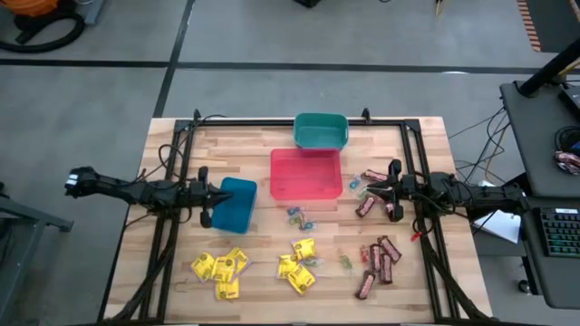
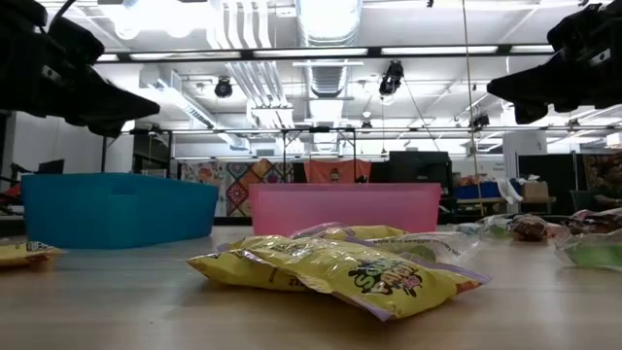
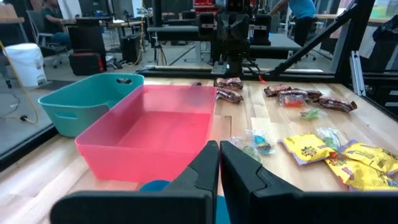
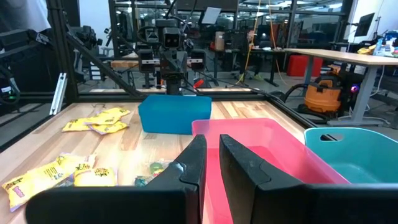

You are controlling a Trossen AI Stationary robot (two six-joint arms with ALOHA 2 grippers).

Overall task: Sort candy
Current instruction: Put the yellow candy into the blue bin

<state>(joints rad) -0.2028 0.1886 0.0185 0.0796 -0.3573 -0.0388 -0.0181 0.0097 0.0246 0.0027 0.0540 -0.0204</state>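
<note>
Nearest edge — yellow packets (image 1: 218, 268) in two loose heaps, brown bars (image 1: 378, 261) bunched to the right. Mid-table: small green and blue pieces (image 1: 299, 217) scattered before the red bin (image 1: 306, 174), blue bin (image 1: 234, 205) to its left. Left gripper (image 1: 205, 192) clenched, holding nothing, above the blue bin. Right gripper (image 1: 392, 191) nearly closed, seemingly empty, above more bars. Far edge — teal bin (image 1: 321, 131). Advice: open wide, descend on one bar only.

2 slim black arms, jointed in segments, with dark cables trailing along them. The left gripper (image 3: 219, 163) and right gripper (image 4: 209, 158) each have 2 flat, matte black fingers, angular and wedge-shaped.
</note>
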